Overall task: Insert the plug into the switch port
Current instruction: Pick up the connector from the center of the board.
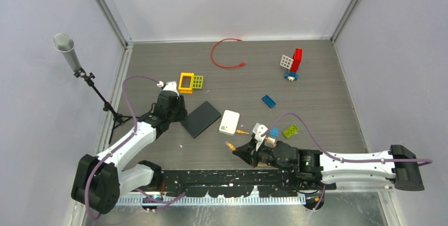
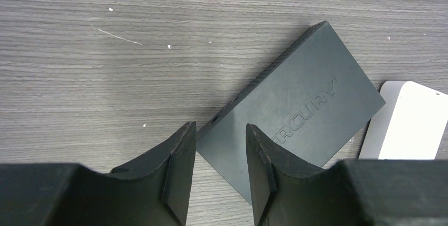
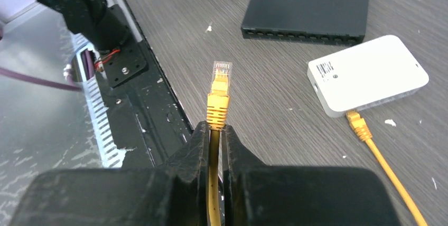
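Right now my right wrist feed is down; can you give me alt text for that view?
The right gripper is shut on a yellow cable just behind its plug, which points across the table, well short of the black switch whose port row faces the camera. A white box lies to the right, another yellow plug at its near edge.

2 white-and-black arms (image 1: 132, 141), purple cables (image 1: 289, 113), black grippers (image 2: 219, 131)

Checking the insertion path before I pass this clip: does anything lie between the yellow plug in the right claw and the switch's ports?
Nothing visible does. Only bare table separates the yellow plug in the right claw from the port row of the Mercury switch; the white box sits aside.
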Controlling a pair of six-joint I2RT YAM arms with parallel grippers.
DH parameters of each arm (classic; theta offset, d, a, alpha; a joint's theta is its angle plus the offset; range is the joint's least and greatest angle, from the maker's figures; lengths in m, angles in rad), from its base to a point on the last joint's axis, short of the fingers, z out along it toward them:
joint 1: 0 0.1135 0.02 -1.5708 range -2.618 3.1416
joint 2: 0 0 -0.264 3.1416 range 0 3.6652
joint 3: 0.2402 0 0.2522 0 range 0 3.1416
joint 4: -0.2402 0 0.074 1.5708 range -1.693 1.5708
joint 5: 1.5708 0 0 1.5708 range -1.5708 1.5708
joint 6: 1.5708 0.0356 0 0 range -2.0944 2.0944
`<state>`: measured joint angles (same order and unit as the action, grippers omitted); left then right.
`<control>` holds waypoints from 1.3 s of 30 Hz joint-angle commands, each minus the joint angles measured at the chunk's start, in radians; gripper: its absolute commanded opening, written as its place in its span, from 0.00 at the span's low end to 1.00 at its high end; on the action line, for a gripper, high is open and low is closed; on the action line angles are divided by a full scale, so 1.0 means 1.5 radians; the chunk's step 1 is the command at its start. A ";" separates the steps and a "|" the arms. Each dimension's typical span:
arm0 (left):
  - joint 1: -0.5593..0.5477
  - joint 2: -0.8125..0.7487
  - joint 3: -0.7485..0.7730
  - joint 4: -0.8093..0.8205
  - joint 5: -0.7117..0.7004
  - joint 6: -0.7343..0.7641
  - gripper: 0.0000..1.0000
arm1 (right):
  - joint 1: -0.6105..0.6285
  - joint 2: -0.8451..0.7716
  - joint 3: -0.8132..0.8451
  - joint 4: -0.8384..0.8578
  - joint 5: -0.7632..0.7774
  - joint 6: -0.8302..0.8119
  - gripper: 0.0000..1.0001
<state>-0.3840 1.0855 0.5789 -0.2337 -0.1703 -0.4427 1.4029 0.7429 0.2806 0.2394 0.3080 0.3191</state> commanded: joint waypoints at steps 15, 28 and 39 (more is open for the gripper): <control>0.018 0.015 -0.003 0.051 0.048 -0.009 0.42 | -0.002 -0.159 -0.029 -0.012 -0.096 -0.103 0.00; 0.019 0.003 -0.007 0.051 0.052 -0.011 0.42 | -0.002 -0.312 -0.003 -0.086 -0.098 -0.114 0.00; 0.019 -0.015 -0.011 0.053 0.071 -0.013 0.41 | -0.002 -0.433 0.001 -0.139 -0.087 -0.125 0.00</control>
<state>-0.3630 1.0946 0.5674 -0.2050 -0.0830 -0.4507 1.4029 0.1352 0.2443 0.0418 0.1699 0.1513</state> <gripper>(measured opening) 0.415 0.115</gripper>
